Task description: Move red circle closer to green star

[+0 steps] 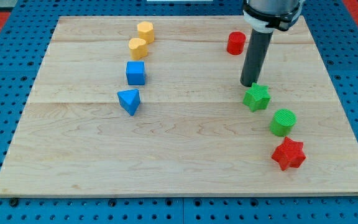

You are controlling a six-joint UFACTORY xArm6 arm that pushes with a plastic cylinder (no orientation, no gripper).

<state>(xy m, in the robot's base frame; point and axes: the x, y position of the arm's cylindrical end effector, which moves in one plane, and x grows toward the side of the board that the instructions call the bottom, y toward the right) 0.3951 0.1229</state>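
The red circle [235, 43] is a short red cylinder near the view's top right of the wooden board [179, 149]. The green star [257, 97] lies below it and slightly to the right. My tip [249, 84] is the lower end of the dark rod. It stands just above the green star's upper left edge, touching or nearly touching it, and well below the red circle.
A green circle [283, 122] and a red star [288, 154] lie below the green star. On the left are a yellow hexagon [145, 31], a yellow heart-like block [138, 47], a blue cube [135, 73] and a blue triangle [129, 101].
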